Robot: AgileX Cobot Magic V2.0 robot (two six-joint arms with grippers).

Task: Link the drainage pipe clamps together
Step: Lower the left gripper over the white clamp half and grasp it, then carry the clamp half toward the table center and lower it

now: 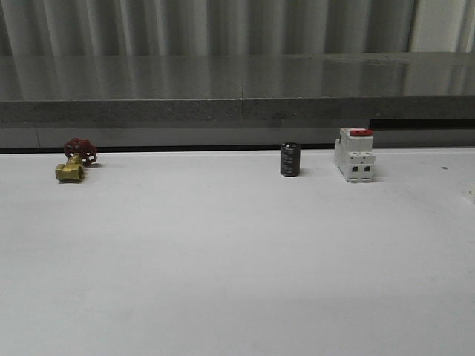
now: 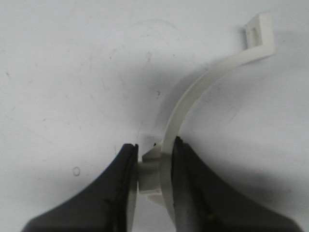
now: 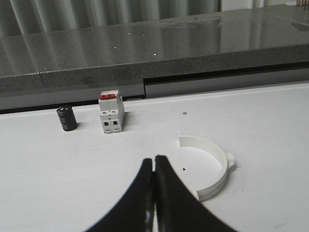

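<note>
The drainage pipe clamps lie apart, one in each wrist view, on the wide white table, which is the biggest thing in sight and runs back to a grey stone ledge along the wall. One clamp half, a white half-ring with a small nub on its outer curve, lies flat on the table just beside the right gripper; that gripper's dark fingers are pressed together with nothing between them, and they do not touch the ring. The other clamp half is pinched by the nub on its outer curve between the fingers of the left gripper, its thin band curving up and away to a free end with a square slotted tab, above the scuffed table surface. Near the back edge stand a white boxy breaker with a red top and, just beside it, a small black cylinder. Well apart from them, toward the left arm's side, sits a small brass valve with a dark red handwheel.
</note>
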